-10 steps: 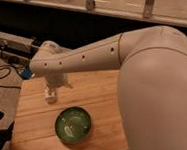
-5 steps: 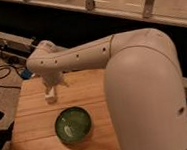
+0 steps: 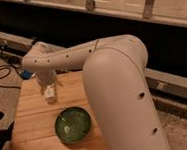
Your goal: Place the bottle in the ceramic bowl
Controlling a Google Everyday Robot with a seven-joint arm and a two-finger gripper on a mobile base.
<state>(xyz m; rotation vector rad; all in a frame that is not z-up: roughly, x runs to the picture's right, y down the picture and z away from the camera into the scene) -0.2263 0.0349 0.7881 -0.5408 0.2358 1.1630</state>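
Bottle [image 3: 50, 94]: being seen upright at the hand [image 3: 48, 89], just behind the ceramic bowl [image 3: 73, 125], over the wooden surface [image 3: 34, 143] | hand's grip: cannot tell | status: placing is judged not yet done; transfer and release are pending.

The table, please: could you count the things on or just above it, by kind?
Bottle: 1, white, at the gripper above the far left of the table
Bowl: 1, green, on the near side
Total: 2
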